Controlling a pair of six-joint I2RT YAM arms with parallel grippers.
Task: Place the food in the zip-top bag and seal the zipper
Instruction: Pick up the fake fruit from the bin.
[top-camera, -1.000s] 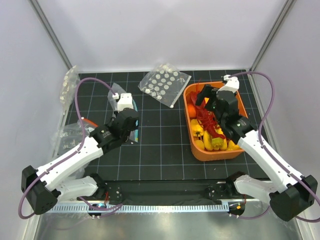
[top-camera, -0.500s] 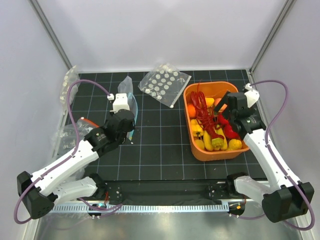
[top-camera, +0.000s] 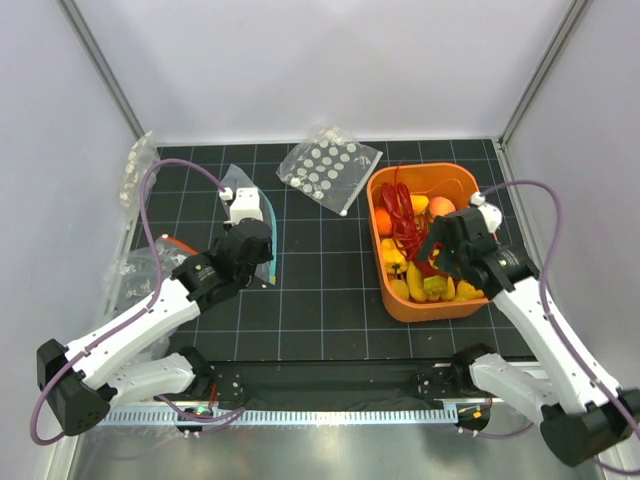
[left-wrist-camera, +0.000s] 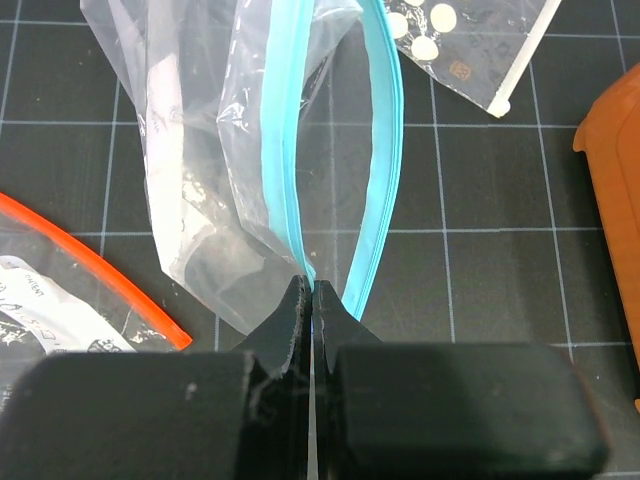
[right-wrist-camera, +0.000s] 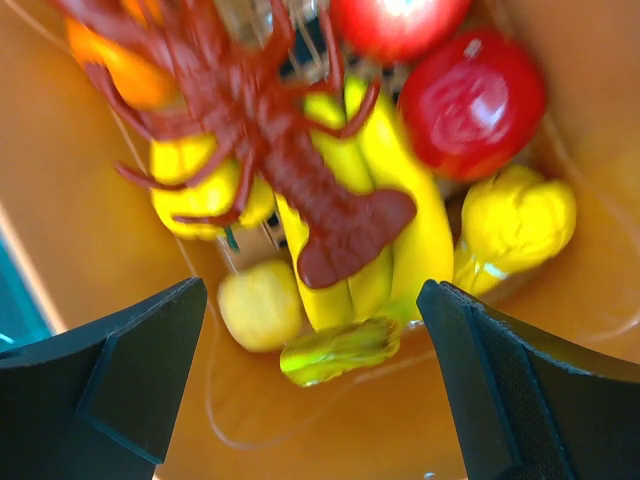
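The clear zip-top bag (top-camera: 238, 188) is held up at the left above the black mat, its mouth spread open. My left gripper (top-camera: 266, 268) is shut on the near end of the light-blue zipper (left-wrist-camera: 384, 150), where its two strips meet; the bag (left-wrist-camera: 195, 150) stretches away from the fingers. My right gripper (top-camera: 441, 262) is open and empty, hovering over the near end of the orange bin (top-camera: 470, 183). Between its fingers (right-wrist-camera: 120, 385) I see the yellow banana bunch (right-wrist-camera: 405, 215) under a red toy lobster (right-wrist-camera: 320, 190). The small orange (top-camera: 383, 220) and a mango-like piece (top-camera: 441, 206) lie farther back in the bin.
The bin also holds red apples (right-wrist-camera: 470, 95) and small yellow pieces (right-wrist-camera: 260, 305). A clear bag with white dots (top-camera: 328, 168) lies behind the mat's middle. A bag with an orange-red strip (left-wrist-camera: 95, 255) lies left of my left gripper. More clear bags (top-camera: 138, 165) sit at the far left.
My right gripper moved down and toward the bin's near end. My left gripper kept its hold while the bag lifted and settled a little.
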